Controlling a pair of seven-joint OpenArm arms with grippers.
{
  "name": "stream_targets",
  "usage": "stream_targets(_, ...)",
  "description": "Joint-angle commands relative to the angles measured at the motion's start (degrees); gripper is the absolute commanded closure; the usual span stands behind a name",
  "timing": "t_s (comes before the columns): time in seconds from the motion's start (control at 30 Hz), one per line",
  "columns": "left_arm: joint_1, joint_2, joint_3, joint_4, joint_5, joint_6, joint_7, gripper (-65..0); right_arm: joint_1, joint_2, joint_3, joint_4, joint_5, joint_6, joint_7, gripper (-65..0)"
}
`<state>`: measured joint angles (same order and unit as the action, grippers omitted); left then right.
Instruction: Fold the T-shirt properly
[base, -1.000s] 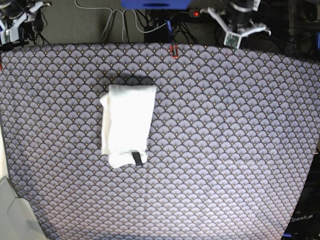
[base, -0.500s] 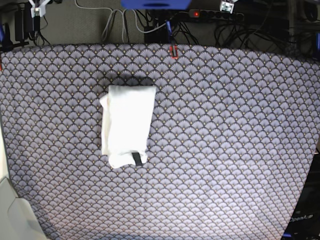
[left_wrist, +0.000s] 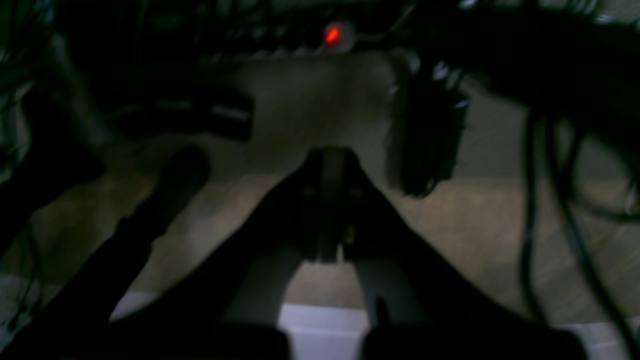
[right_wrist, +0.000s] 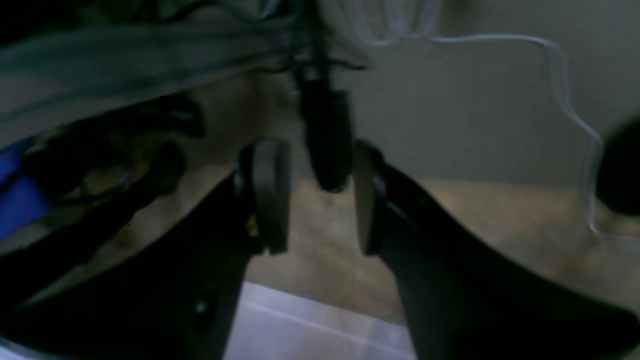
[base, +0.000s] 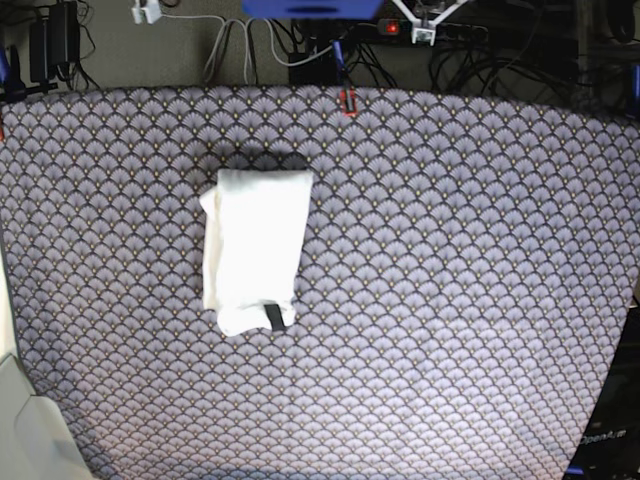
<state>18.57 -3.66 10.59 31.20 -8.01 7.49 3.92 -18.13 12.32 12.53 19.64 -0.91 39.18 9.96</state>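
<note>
The T-shirt (base: 254, 248) lies folded on the table (base: 450, 280); left gripper (left_wrist: 330, 200) pinched empty, right gripper (right_wrist: 312, 200) parted, empty.

Black, curved right gripper (right_wrist: 312, 200) jaws with flat grey oval pads (right_wrist: 270, 195); equally dark left gripper (left_wrist: 330, 205).

We see the T-shirt (base: 254, 250) as soft, matt white cloth, plain and a little rumpled at its edges. Under it we find the table cover (base: 450, 300), a matt woven-looking fabric printed with a fan-scale pattern. The right gripper (right_wrist: 312, 200) looks like smooth, dark plastic with a faint sheen.
</note>
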Motion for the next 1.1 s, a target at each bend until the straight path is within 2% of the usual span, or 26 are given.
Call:
stream_targets(0.0, -0.5, 0.5, -0.3, -3.8, -0.3, 0.2, -1.5, -0.3, 0.2, 0.7, -1.4, -0.9, 0.5, 0.8, 1.3, -19.5)
stream_targets(0.07, -4.8, 1.9, -0.4, -13.1, -0.6, 0.2, -6.0, -0.3, 2.0, 0.5, -5.5, -3.2, 0.5, 0.8, 2.2, -19.5)
stream_targets(0.2, -11.1, 4.2, -0.6, -24.9, -0.9, 0.2, -10.8, -0.3, 4.5, -1.9, -12.1, -6.2, 0.5, -10.3, 4.0, -19.5)
stream_targets(0.27, -11.8, 4.6, -1.1, -25.3, -3.5, 0.2, -10.9, -0.3, 4.5, -2.9, -15.0, -6.8, 0.5, -16.6, 6.1, -19.5)
stream_targets(0.37, -12.6, 4.2, -2.2, -25.3, -8.1, 0.2, -11.3, -0.3, 5.7, -4.2, -18.6, -7.5, 0.5, -24.4, 9.3, -19.6)
stream_targets(0.47, -14.3, 4.0, -2.1, -25.8, -9.0, 0.2, -10.8, -0.3, 7.3, -5.6, -21.0, -9.4, 0.5, -29.0, 10.0, -19.6)
stream_targets(0.83, -14.6, 1.2, -2.1, -25.3, -7.3, 0.2, -11.4, -0.3, 8.0, -7.1, -21.5, -11.2, 0.5, -29.1, 9.7, -19.8)
stream_targets(1.07, -14.6, 1.2, -2.1, -25.3, -7.3, 0.1, -11.4, -0.3, 7.7, -7.2, -21.2, -11.2, 0.5, -29.1, 9.8, -19.8)
